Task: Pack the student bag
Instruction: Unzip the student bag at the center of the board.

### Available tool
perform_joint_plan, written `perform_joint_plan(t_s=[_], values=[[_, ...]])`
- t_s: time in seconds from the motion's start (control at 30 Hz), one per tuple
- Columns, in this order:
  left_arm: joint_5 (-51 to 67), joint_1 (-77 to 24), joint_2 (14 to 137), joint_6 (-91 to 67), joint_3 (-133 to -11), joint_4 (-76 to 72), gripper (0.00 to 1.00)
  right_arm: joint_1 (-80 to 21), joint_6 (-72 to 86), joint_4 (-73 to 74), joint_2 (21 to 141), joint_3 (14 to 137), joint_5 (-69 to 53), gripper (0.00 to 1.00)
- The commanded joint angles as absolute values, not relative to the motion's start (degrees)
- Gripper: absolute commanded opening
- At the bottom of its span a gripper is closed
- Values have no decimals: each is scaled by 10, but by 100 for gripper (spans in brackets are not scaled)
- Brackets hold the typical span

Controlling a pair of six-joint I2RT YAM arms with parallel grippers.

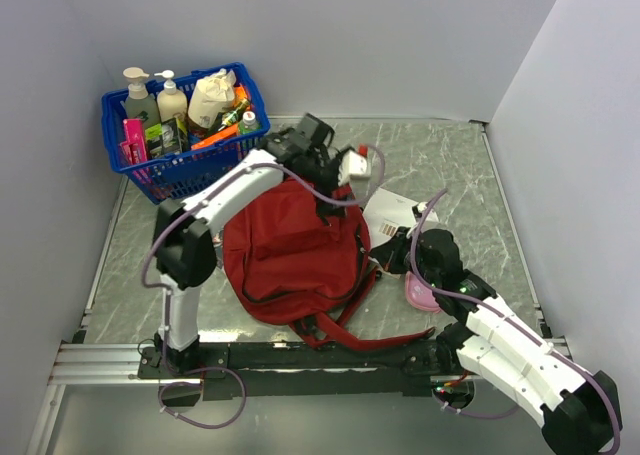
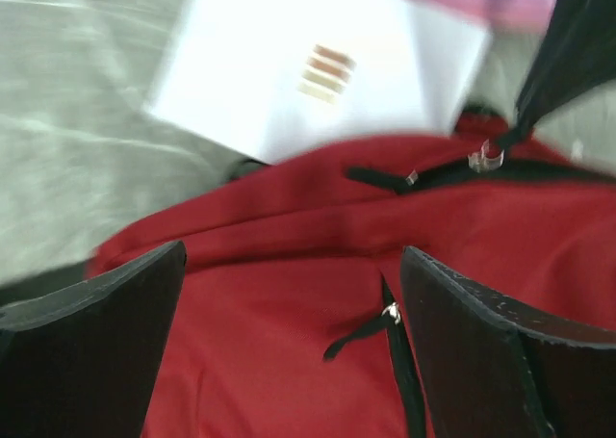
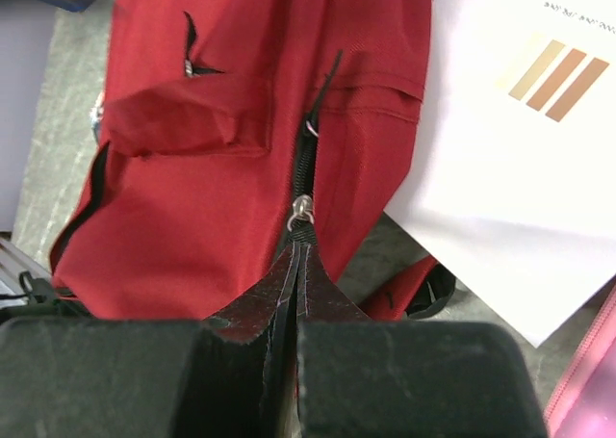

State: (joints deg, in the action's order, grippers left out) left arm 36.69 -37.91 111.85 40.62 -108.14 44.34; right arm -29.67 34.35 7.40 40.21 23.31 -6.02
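Note:
The student bag (image 1: 290, 255), dark red with black zippers, lies flat in the middle of the table. My left gripper (image 1: 338, 197) hovers over its far right part, open, with only red fabric between its fingers (image 2: 500, 361). A black zipper pull (image 2: 390, 313) lies on the bag just inside the left gripper's right finger. My right gripper (image 3: 300, 255) is shut on the black tab of another zipper pull (image 3: 303, 228) at the bag's (image 3: 212, 168) right edge. In the top view the right gripper (image 1: 375, 258) sits at the bag's right side.
A white booklet (image 1: 395, 210) with brown stripes lies right of the bag, partly under it. A pink item (image 1: 420, 295) lies beside the right arm. A blue basket (image 1: 185, 135) of bottles stands at the back left. Grey walls enclose the table.

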Motion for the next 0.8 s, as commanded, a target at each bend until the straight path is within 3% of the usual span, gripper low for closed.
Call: perform_joint_plan(t_s=[0.0, 0.4, 0.67, 0.77], values=[[410, -401, 1172, 621, -1111, 533, 96, -294, 353, 57, 370, 235, -71, 0], [401, -442, 1253, 780, -1169, 592, 100, -295, 364, 48, 359, 237, -82, 0], [377, -454, 1310, 881, -1245, 730, 70, -294, 369, 23, 365, 239, -87, 0], [372, -460, 1338, 910, -1269, 787, 69, -294, 368, 19, 371, 243, -91, 0]])
